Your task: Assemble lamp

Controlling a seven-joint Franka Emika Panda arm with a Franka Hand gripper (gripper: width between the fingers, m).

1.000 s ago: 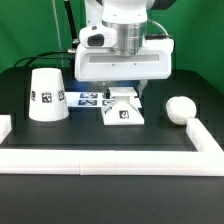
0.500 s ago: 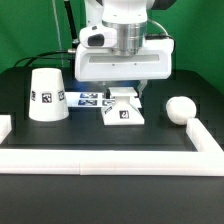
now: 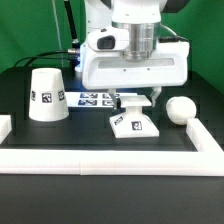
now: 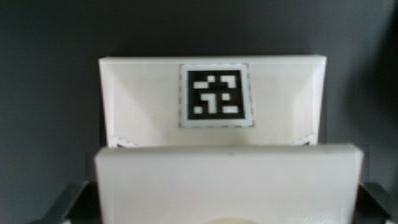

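Note:
The flat square lamp base (image 3: pixel 133 123) lies on the black table, its tag facing the front. My gripper (image 3: pixel 134 101) stands right over its back part, jaws down either side of the raised block and shut on it. In the wrist view the base (image 4: pixel 215 95) fills the picture, and a dark finger (image 4: pixel 63 205) shows at each side of the block. The cone-shaped shade (image 3: pixel 45 95) stands at the exterior view's left. The ball-shaped bulb (image 3: pixel 180 109) lies at the right, close to the base.
The marker board (image 3: pixel 92 99) lies flat behind the base, between it and the shade. A white rail (image 3: pixel 100 160) runs along the front, with a white wall (image 3: pixel 205 136) at the right and a short piece (image 3: pixel 4 125) at the left.
My gripper and the base have moved together toward the exterior view's right and a little toward the front, closer to the bulb. Shade and bulb have not moved.

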